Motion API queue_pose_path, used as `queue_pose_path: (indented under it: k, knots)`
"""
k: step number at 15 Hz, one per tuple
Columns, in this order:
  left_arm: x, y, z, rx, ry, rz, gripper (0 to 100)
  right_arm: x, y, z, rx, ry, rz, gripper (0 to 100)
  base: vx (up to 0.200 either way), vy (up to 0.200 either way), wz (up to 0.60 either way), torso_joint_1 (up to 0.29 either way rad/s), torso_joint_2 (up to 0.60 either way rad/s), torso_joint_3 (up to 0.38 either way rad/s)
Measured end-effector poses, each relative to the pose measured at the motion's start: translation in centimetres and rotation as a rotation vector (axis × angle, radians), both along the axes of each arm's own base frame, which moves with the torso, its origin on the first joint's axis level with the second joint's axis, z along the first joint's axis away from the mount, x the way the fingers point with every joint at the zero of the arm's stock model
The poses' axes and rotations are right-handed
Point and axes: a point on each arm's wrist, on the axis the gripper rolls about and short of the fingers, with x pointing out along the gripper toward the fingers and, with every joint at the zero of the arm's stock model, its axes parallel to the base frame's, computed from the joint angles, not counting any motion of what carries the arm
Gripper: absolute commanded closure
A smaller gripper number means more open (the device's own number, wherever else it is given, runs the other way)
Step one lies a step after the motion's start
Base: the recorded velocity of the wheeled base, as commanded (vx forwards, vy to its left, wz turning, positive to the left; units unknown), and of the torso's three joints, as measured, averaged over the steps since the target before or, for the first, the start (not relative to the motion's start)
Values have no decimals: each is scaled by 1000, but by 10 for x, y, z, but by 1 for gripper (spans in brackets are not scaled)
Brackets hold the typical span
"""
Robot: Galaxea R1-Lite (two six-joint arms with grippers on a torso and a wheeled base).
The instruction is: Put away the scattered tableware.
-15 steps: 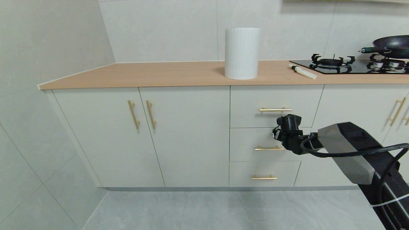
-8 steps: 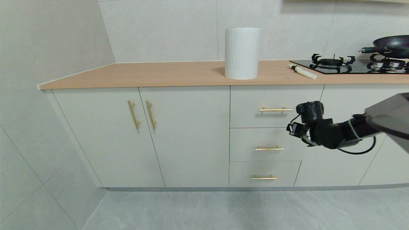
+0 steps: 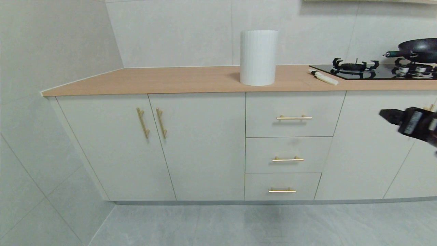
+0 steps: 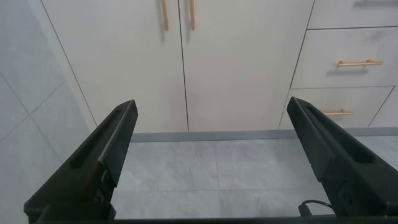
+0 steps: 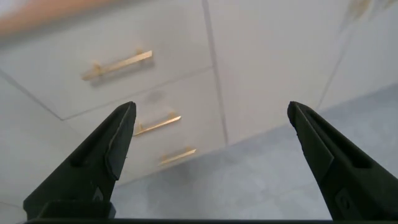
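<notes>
Currently the one loose piece of tableware I can see is a pale utensil, long and stick-like with a darker end. It lies flat on the wooden desk, just beside the near left corner of the black hob. I cannot tell whether it is a single piece or a pair lying together. To its left on the same desk, apart from it, a white ribbed cylinder stands upright. On the hob a burner grate sits nearest the utensil, and a dark pan rests on the burner at the far right.

Under the desk, directly below the cylinder and the utensil, is a stack of three drawers, each with a brass bar handle and all closed. Left of them are two cupboard doors, also closed, with their upright handles side by side at the middle.

My right hand is below desk level, out in front of the cupboard front to the right of the drawers and well apart from the utensil. Its two fingers are spread wide with nothing between them. My left hand is low, facing the cupboard doors and the grey tiled floor, fingers likewise wide apart and empty.
</notes>
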Motion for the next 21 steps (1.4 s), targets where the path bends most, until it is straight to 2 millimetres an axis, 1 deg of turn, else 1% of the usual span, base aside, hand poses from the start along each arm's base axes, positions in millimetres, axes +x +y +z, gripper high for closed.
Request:
queue_pose_path:
  k: [2,3,5,6,7,9,10,11,13,14,15,16,17,19,21]
  knots:
    - [0,0,0,0,0,0,0,-66,-17,6,-68,-76,-5,0,0,0,0,0,0,0]
    - [0,0,0,0,0,-1,0,-100,-25,4,-106,-107,-14,0,0,0,0,0,0,0]
    - [0,0,0,0,0,0,0,-156,-37,-12,-165,-135,-45,0,0,0,0,0,0,0]
    - [0,0,0,0,0,0,0,-180,-41,-25,-192,-138,-65,0,0,0,0,0,0,0]
    - [0,0,0,0,0,0,0,-199,-43,-36,-209,-153,-75,0,0,0,0,0,0,0]
    - [0,0,0,0,0,0,0,-230,-45,-64,-240,-178,-103,0,0,0,0,0,0,0]
    - [0,0,0,0,0,0,0,-239,-44,-78,-249,-184,-126,0,0,0,0,0,0,0]
    - [0,0,0,0,0,-1,0,-242,-43,-94,-254,-179,-147,0,0,0,0,0,0,0]
    - [0,0,0,0,0,0,0,-238,-43,-119,-251,-205,-173,0,0,0,0,0,0,0]
    - [0,0,0,0,0,0,0,-234,-42,-128,-250,-232,-144,0,0,0,0,0,0,0]
    - [0,0,0,0,0,0,0,-230,-40,-137,-252,-270,-72,0,0,0,0,0,0,0]
    - [0,0,0,0,0,0,0,-226,-38,-145,-255,-295,4,0,0,0,0,0,0,0]
    - [0,0,0,0,0,0,0,-224,-37,-151,-256,-284,73,0,0,0,0,0,0,0]
    - [0,0,0,0,0,0,0,-221,-35,-166,-252,-194,173,0,0,0,0,0,0,0]
    - [0,0,0,0,0,0,0,-221,-34,-167,-246,-191,221,0,0,0,0,0,0,0]
